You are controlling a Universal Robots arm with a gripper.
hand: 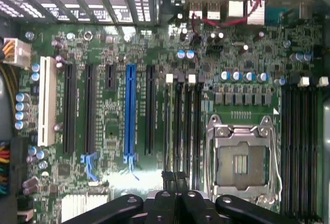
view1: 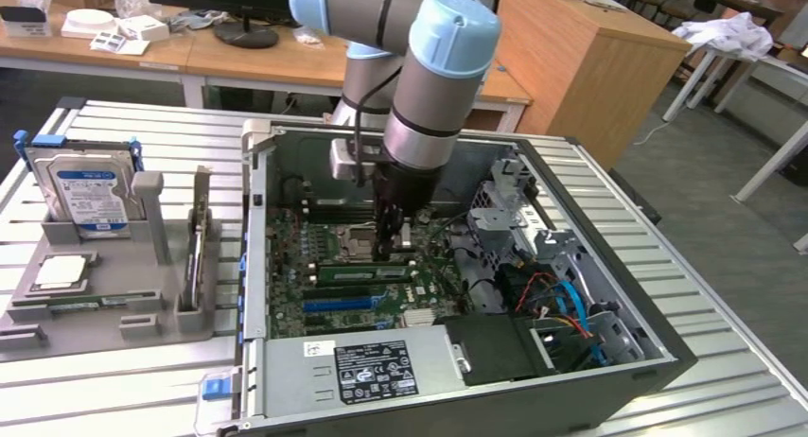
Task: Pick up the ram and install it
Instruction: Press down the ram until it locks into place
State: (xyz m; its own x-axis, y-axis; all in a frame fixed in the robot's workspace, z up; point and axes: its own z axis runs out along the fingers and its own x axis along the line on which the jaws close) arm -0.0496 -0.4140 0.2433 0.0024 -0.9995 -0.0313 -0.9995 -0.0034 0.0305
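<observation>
Nearest us, at the front edge of the open case, sits one power supply (view1: 375, 371) with a black and white label.

One slatted metal table (view1: 707, 305) carries everything. On it lies one large computer case (view1: 657, 361), side panel off, its inside facing up. One robot arm (view1: 423, 87), grey with pale blue joints, reaches straight down into the case.

The case holds one green motherboard (view1: 297, 300), a drive cage and a bundle of blue, orange and black cables towards the exterior view's right. In the wrist view we count one blue expansion slot (hand: 129, 113) among black ones, and one silver processor socket (hand: 240, 162), open and empty.

Towards the exterior view's left stands one grey tray (view1: 127, 295). It holds one hard drive (view1: 82, 196), upright, and one square silver chip (view1: 61, 271), lying flat.

The ram (view1: 360, 272) lies level in a memory slot on the motherboard, inside the case.

The gripper (view1: 394, 250) hangs right over the ram's end; we cannot tell whether it touches. In the wrist view its fingertips (hand: 175, 180) are pressed together, and we see nothing between them.
</observation>
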